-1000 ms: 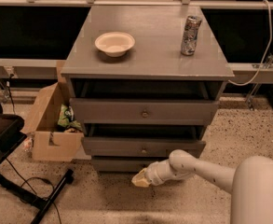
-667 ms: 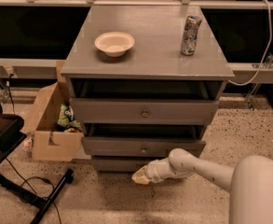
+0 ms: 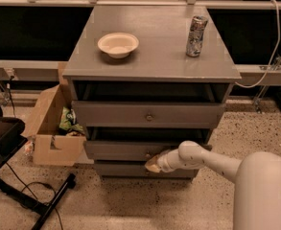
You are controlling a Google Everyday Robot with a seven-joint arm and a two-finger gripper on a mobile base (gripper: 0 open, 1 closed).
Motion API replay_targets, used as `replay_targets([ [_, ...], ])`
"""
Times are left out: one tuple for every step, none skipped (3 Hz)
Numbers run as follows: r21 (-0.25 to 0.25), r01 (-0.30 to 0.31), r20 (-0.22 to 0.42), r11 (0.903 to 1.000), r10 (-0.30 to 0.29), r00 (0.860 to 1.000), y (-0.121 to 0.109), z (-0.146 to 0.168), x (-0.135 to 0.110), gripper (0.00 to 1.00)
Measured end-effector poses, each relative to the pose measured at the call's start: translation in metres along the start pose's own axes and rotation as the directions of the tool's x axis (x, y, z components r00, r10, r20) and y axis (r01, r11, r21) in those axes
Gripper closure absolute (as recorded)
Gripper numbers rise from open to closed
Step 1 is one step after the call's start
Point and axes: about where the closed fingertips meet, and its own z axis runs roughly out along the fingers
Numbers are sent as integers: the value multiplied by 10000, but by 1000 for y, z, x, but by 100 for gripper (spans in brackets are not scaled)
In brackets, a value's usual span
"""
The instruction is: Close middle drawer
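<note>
The grey cabinet (image 3: 152,61) has three drawers. The middle drawer (image 3: 116,150) stands pulled out a little, with a dark gap above its front. Its small round knob (image 3: 148,154) shows at the centre. My gripper (image 3: 153,165) reaches in from the lower right on a white arm (image 3: 202,158). It sits against the middle drawer's front, just below and right of the knob. The top drawer (image 3: 147,114) also stands pulled out, with its knob (image 3: 149,117) visible. The lowest drawer front (image 3: 125,170) is partly hidden behind the gripper.
A cream bowl (image 3: 118,44) and a drinks can (image 3: 196,36) stand on the cabinet top. An open cardboard box (image 3: 53,128) with packets sits on the floor to the left. A black stand and cable (image 3: 39,205) lie at the lower left. A dark counter wall (image 3: 29,32) runs behind.
My gripper has moved forward to the middle drawer's front near the knob. The drawers look unmoved.
</note>
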Motion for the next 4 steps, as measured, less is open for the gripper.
replay_targets([
  [833,9,-486,9965,32,9988,-26,-18,-10,100],
  [1713,-239,-874,9849,394,9954,-39,-35,-11,100],
  [1713,-239,-874,9849,394,9954,-39,-35,-11,100],
  [1680,-240,-878,9855,392,9954,-37,-33,-11,86],
])
